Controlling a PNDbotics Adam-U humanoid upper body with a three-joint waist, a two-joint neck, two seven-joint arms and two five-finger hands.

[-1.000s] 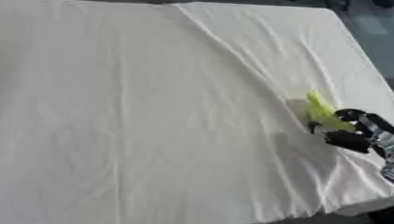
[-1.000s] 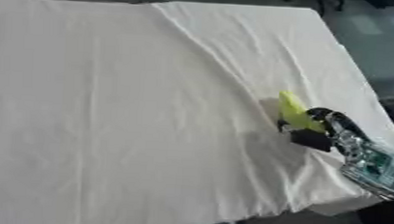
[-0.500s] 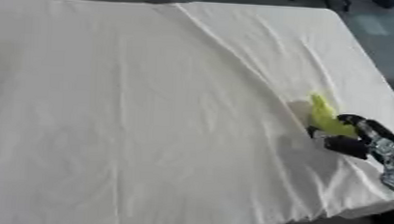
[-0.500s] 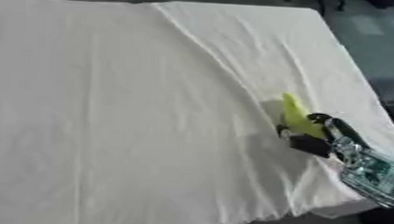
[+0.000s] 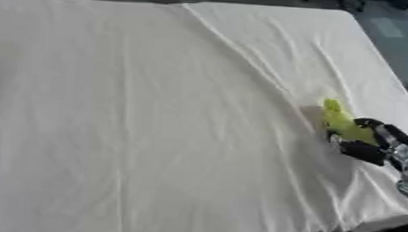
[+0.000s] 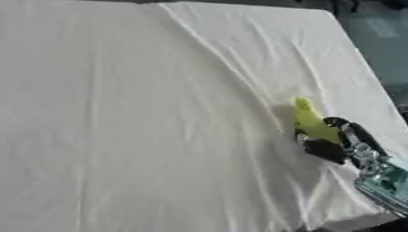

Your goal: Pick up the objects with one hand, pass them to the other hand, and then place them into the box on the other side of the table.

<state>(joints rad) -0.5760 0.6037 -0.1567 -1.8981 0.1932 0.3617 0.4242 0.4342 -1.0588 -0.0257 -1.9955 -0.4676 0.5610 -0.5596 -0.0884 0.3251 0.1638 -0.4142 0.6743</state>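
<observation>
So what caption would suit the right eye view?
Robot's right hand curled around a yellow-green object near the white-clothed table's right edge.

A wide table draped in a wrinkled white cloth [image 5: 154, 125] fills the view, one long crease running diagonally across it. Near the right edge lies a small yellow-green object [image 6: 308, 121], possibly soft plastic, touching the cloth.

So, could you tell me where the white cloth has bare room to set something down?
Nearly all of the white cloth is bare: the whole left and middle, and the far strip up to the back edge. The only crowded spot is near the right edge, where the right robot hand curls round the yellow-green object. No box shows.
</observation>
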